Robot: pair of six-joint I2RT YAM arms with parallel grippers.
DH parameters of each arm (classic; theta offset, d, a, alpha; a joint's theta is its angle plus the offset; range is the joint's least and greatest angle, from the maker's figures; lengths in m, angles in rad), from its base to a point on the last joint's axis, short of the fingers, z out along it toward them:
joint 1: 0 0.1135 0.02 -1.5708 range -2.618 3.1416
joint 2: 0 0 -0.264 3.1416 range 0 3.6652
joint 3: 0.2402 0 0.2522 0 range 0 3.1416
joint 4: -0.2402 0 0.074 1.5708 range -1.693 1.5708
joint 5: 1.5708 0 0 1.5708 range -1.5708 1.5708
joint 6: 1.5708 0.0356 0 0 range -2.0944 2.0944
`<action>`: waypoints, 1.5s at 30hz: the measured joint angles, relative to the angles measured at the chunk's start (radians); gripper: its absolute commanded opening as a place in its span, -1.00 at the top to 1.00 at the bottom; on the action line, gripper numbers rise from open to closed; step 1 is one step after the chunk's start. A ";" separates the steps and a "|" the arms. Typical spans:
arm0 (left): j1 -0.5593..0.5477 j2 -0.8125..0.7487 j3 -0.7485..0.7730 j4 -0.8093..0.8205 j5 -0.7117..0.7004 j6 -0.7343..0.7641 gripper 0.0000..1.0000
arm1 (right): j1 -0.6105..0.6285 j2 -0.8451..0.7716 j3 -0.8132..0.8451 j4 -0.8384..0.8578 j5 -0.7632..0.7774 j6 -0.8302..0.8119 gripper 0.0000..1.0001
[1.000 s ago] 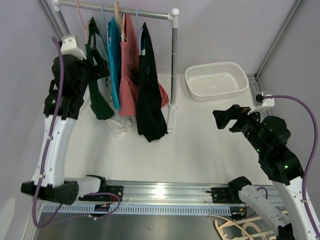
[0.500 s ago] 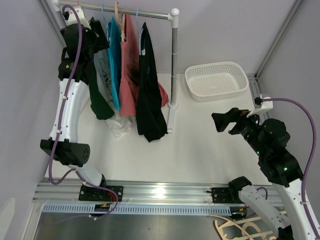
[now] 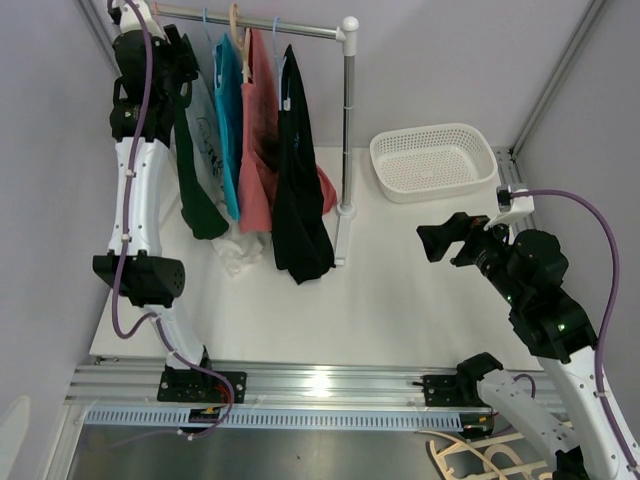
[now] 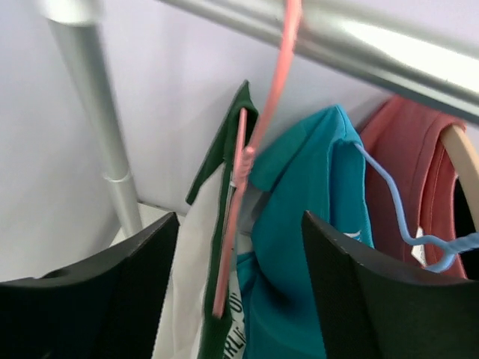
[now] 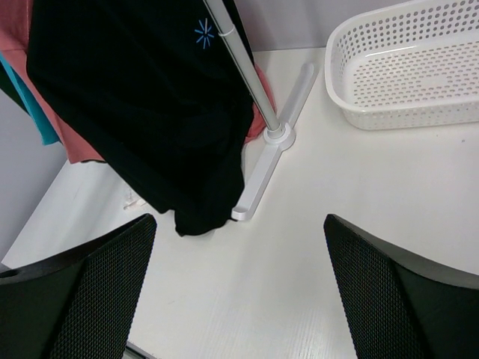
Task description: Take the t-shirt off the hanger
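A green-and-white t-shirt [image 4: 213, 247] hangs on a pink hanger [image 4: 251, 142] at the left end of the rail [image 4: 374, 37]. Beside it hang a teal t-shirt [image 4: 314, 247] on a blue hanger [image 4: 397, 217] and a salmon t-shirt [image 4: 412, 164]. My left gripper [image 4: 239, 217] is raised to the rail [image 3: 250, 22], open, its fingers either side of the pink hanger's neck and the shirt collars without touching them. In the top view the left gripper [image 3: 180, 45] sits against the green t-shirt [image 3: 195, 170]. My right gripper [image 3: 440, 238] hovers open over the table, holding nothing.
A black t-shirt [image 3: 298, 190] hangs at the rail's right end by the rack post [image 3: 347, 120]. The rack's foot [image 5: 273, 161] lies on the table. A white basket [image 3: 433, 160] stands at the back right. A pale cloth [image 3: 238, 255] lies under the rack.
My left arm has swung up from beside the shirts to the rail's left end, and its jaws have narrowed around the pink hanger. The right gripper drifted slightly left.
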 measured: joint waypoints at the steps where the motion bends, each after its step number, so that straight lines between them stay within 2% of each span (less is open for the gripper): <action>1: 0.005 0.015 0.008 -0.001 0.011 -0.002 -0.39 | 0.000 0.003 -0.002 0.000 -0.001 0.000 -0.99; 2: 0.007 0.031 0.014 -0.004 0.023 -0.005 -0.37 | 0.000 0.006 -0.002 0.000 -0.002 0.000 -0.99; 6: 0.026 0.081 0.032 -0.024 0.048 -0.007 0.04 | 0.000 0.008 -0.002 0.000 -0.003 0.000 -0.99; 8: 0.035 0.100 0.037 -0.031 0.056 -0.013 0.17 | 0.000 0.008 -0.002 0.001 -0.003 0.000 -0.99; 11: 0.047 0.113 0.045 -0.038 0.069 -0.026 0.84 | 0.000 0.008 -0.002 0.001 -0.003 0.000 -0.99; 12: 0.050 0.116 0.051 -0.040 0.077 -0.027 0.98 | 0.000 0.008 -0.002 0.001 -0.003 0.000 -0.99; 25: 0.064 0.106 0.072 -0.045 0.100 -0.072 0.99 | 0.000 0.010 -0.019 0.013 -0.013 0.000 -0.99; 35: 0.058 -0.040 0.051 0.029 0.133 -0.083 0.99 | 0.000 0.023 -0.030 0.014 -0.034 -0.008 -0.99; 37: 0.052 -0.100 0.007 0.016 0.115 -0.095 0.99 | 0.000 0.026 -0.030 0.016 -0.051 -0.010 -0.99; 45: -0.011 -0.445 -0.396 0.033 0.011 -0.130 0.99 | 0.000 0.056 -0.034 0.063 -0.148 -0.021 -0.99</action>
